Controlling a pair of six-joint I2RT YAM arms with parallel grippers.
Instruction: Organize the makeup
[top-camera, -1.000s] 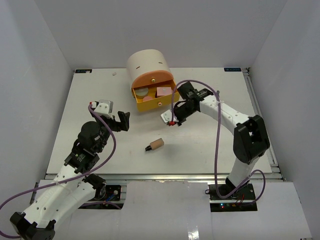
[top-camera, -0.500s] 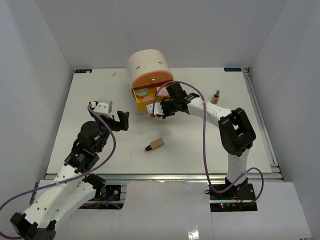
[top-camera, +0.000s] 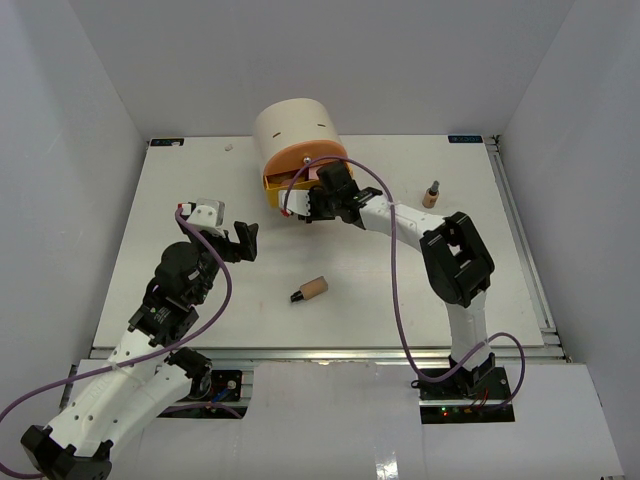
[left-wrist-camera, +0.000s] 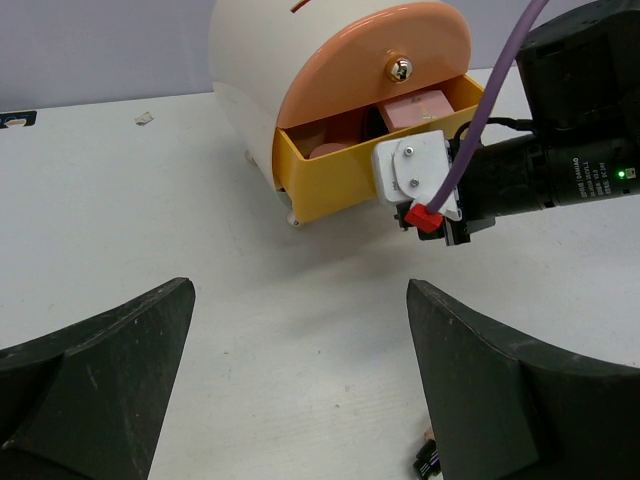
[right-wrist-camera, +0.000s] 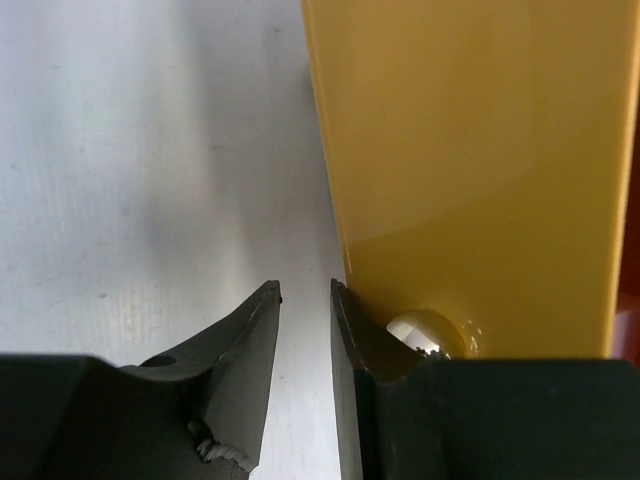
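The yellow drawer (left-wrist-camera: 340, 190) of the cream cylinder (top-camera: 292, 125) stands pulled out, with a pink rectangular compact (left-wrist-camera: 415, 108) and a pink round compact (left-wrist-camera: 325, 150) inside. My right gripper (right-wrist-camera: 305, 290) is pressed close to the drawer front (right-wrist-camera: 470, 150). Its jaws are slightly open on nothing, and the silver knob (right-wrist-camera: 425, 335) sits just outside one finger. A tan black-capped bottle (top-camera: 313, 290) lies on the table's middle. Another bottle (top-camera: 432, 194) stands upright at the right. My left gripper (top-camera: 240, 240) hovers wide open and empty, left of the lying bottle.
The orange drawer front (left-wrist-camera: 385, 70) with its knob sits shut above the yellow one. The right arm (top-camera: 400, 220) stretches across from the right to the drawer. White walls enclose the table (top-camera: 180, 200) on three sides.
My right arm has swung left from the table beside the drawer to the drawer's front, and its jaws have parted a little. The upright bottle came into sight. The left arm stayed still.
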